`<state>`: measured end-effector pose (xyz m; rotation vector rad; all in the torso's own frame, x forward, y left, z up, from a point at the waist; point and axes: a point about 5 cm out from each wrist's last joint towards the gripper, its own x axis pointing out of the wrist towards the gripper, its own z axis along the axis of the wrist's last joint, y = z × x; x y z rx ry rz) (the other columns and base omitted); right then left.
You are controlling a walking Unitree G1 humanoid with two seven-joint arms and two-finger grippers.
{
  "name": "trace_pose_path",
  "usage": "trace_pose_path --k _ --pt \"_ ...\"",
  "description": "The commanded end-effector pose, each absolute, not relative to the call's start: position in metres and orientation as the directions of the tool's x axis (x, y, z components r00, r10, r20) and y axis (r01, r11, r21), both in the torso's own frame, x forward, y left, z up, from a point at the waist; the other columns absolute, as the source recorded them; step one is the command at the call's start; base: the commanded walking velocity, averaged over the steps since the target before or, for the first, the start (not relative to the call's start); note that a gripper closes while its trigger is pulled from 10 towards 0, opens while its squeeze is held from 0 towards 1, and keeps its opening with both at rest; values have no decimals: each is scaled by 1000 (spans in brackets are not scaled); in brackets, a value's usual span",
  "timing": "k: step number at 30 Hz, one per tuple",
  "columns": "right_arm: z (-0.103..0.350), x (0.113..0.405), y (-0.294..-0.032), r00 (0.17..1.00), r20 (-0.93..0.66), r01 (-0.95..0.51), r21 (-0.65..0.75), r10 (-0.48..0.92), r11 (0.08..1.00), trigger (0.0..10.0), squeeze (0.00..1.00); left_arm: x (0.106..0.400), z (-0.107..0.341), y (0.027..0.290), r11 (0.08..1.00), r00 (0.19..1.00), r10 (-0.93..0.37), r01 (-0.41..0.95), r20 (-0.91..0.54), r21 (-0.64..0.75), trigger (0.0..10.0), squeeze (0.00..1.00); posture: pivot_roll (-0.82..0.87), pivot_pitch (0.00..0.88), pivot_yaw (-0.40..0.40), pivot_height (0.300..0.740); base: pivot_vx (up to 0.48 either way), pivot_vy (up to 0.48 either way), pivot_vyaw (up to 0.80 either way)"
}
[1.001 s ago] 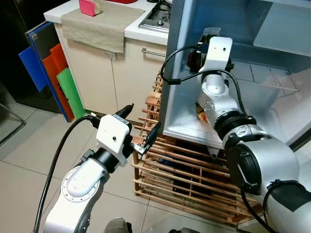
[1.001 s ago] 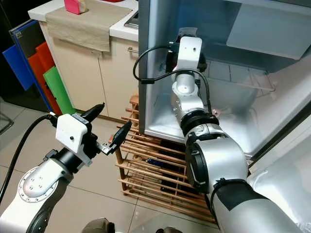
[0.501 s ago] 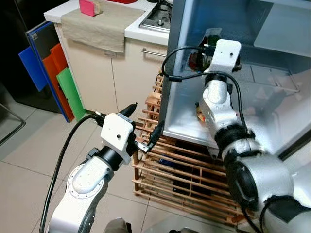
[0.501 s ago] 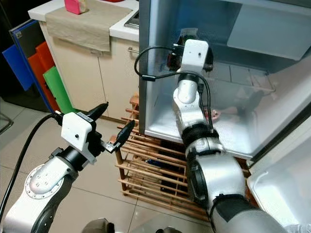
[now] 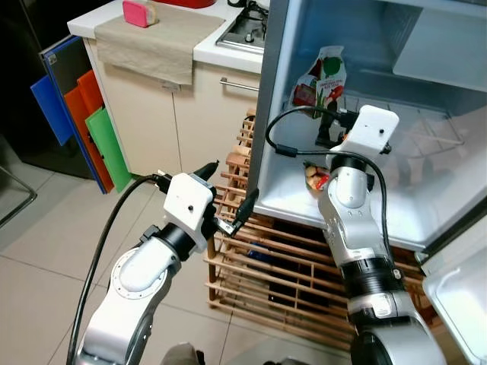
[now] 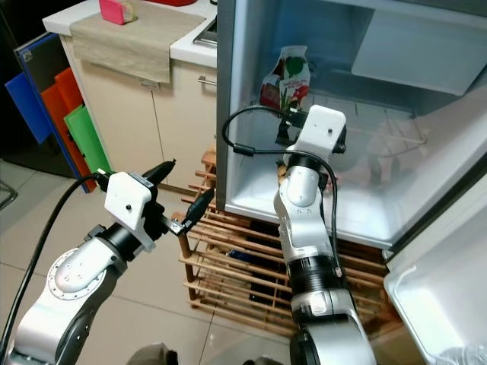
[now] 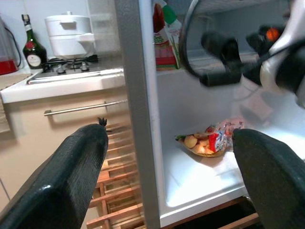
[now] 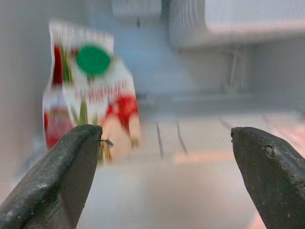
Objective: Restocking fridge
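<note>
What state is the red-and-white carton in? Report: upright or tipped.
Upright: the carton stands on the fridge shelf, green cap on top.

Bright, even daylight; the open fridge interior (image 5: 426, 175) glows pale blue-white with soft shadows. The right wrist view is blurred, its red-and-white pouch (image 8: 90, 90) smeared. Head views stay sharp.

Right tool (image 8: 164, 157) with two black fingers (image 8: 52, 183) spread wide, blurred red-and-white upright carton with a green round cap (image 8: 90, 98) beyond them, standing on a white fridge shelf (image 8: 190, 171), pale drawer (image 8: 238, 19) above
</note>
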<state>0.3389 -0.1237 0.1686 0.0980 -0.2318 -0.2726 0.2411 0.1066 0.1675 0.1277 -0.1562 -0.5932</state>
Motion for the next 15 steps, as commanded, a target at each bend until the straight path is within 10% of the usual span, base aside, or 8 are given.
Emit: trace_pose_path --k 1,15 --pt "169 339 -121 943 206 244 105 -261 964 10000 0 243 168 105 819 814 -569 549 118 167 10000 0 153 0 -56 740 0 0 0" --pt "184 360 -95 965 187 170 90 -184 981 10000 0 243 169 105 816 810 -573 551 123 175 10000 0 189 0 -55 740 0 0 0"
